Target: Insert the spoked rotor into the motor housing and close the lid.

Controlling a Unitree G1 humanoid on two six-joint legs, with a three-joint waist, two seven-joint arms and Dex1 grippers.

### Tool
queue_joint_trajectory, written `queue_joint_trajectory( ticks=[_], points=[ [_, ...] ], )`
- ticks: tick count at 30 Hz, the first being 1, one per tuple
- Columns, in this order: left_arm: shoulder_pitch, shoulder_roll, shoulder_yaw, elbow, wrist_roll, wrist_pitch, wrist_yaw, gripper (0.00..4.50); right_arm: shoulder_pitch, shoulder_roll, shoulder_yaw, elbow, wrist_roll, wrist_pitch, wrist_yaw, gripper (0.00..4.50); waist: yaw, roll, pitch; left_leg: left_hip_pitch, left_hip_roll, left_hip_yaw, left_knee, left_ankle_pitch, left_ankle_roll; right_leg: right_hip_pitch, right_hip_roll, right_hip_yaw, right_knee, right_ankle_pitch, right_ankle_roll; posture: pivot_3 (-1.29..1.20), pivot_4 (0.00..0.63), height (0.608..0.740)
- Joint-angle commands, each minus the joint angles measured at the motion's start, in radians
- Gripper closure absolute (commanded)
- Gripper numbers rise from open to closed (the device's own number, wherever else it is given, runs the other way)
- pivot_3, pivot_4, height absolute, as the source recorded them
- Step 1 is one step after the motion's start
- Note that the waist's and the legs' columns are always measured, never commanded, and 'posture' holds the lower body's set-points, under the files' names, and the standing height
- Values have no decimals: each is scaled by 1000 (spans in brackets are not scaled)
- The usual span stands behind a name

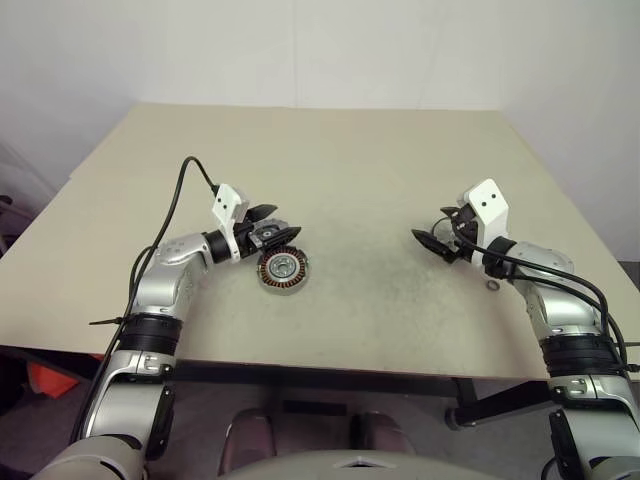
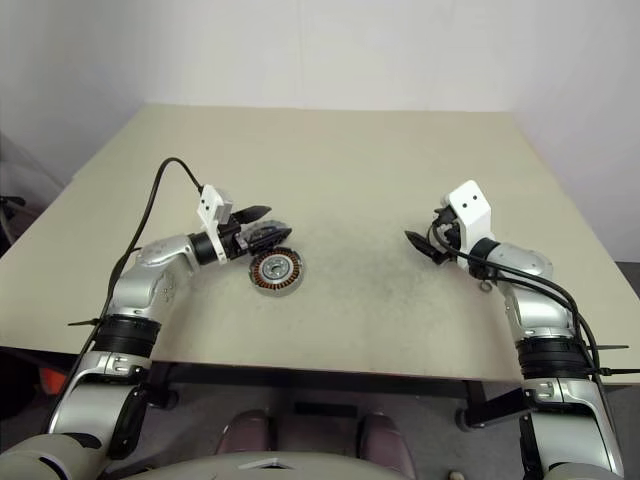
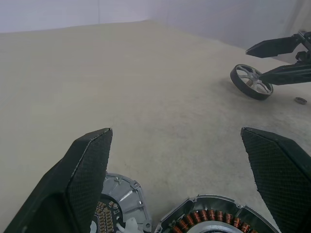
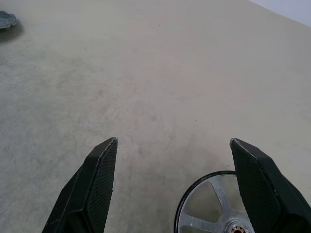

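Head views: left gripper [image 1: 278, 228] jaws apart, empty, just above motor housing [image 1: 283, 271] on bench [image 1: 350, 180]. Right gripper [image 1: 432, 241] jaws apart, empty.

Left wrist view: housing between and below spread jaws, lid [image 3: 119, 206] beside it under one finger [image 3: 85, 174]. Spoked rotor [image 3: 251, 81] far ahead, beneath right gripper.

Right wrist view: rotor tilted on bench, between jaws, close to one finger [image 4: 257, 179], untouched.

A plain beige worktop [image 1: 330, 160] carries a few parts. Toward its near left lies the motor housing [image 1: 283, 271], copper windings facing up, with the dark lid [image 3: 119, 204] just beside it. Well apart, on the near right, the spoked rotor [image 3: 251, 81] rests tilted, and a small metal ring [image 1: 492, 285] lies near it.
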Motion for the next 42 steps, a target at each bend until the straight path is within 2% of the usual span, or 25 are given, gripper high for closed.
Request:
queue_joint_trajectory(
  ticks=[1, 12, 15, 19, 25, 30, 32, 36, 42],
  points=[
    [-31, 6, 2, -28, -15, -6, -12, 25, -25, -7, -17, -18, 5, -17, 1, 333, 0, 0, 0, 0, 0, 0, 0, 0, 0, 0, 0, 0, 0, 0, 0, 0, 0, 740],
    [-19, 30, -12, -46, -9, 9, -48, 25, -27, 0, -13, -14, 2, -21, -4, 333, 0, 0, 0, 0, 0, 0, 0, 0, 0, 0, 0, 0, 0, 0, 0, 0, 0, 740],
    [-7, 88, -39, -73, -1, 22, -112, 25, -34, 2, -9, -9, 0, -22, -3, 333, -1, 0, 0, 0, 0, 0, 0, 0, 0, 0, 0, 0, 0, 0, 0, 0, 0, 740],
    [-4, 222, -78, -132, 7, 21, -250, 25, -45, 6, -2, 1, -5, -27, 4, 333, -4, 0, 0, 0, 1, 0, -1, 0, 0, -1, 1, 0, 0, 0, 0, 0, 0, 740],
    [-79, 332, -148, -152, 90, -108, -366, 25, -56, 13, 7, 14, -9, -35, 11, 333, 2, 0, 0, 0, 0, 0, -2, 0, -1, -1, 0, -1, 0, 0, 0, 0, 0, 740],
    [-187, 346, -296, -71, 301, -437, -411, 25, -72, 23, 19, 11, -9, -37, 19, 333, 1, 0, 0, 0, 0, 0, -2, 0, -1, -1, 0, -1, 0, 0, 0, 0, 0, 740],
    [-229, 337, -338, -31, 338, -535, -439, 25, -75, 27, 23, 7, -10, -35, 17, 333, 1, 0, 0, 0, 0, 0, -2, 1, -1, -1, 0, -1, 0, 0, 0, 0, 0, 740],
    [-315, 347, -401, 18, 370, -679, -540, 25, -75, 19, 23, -10, -7, -22, 21, 333, 1, 0, 0, 0, 1, 0, -2, 1, -1, -1, 0, -1, 1, 0, 0, 0, 0, 740],
    [-365, 393, -432, -53, 354, -717, -663, 25, -49, -26, 14, -69, 5, 29, 64, 333, 4, 1, 0, 0, 1, 0, -2, 1, -2, -2, 1, -1, 1, 0, 0, 0, 0, 740]
  ],
)
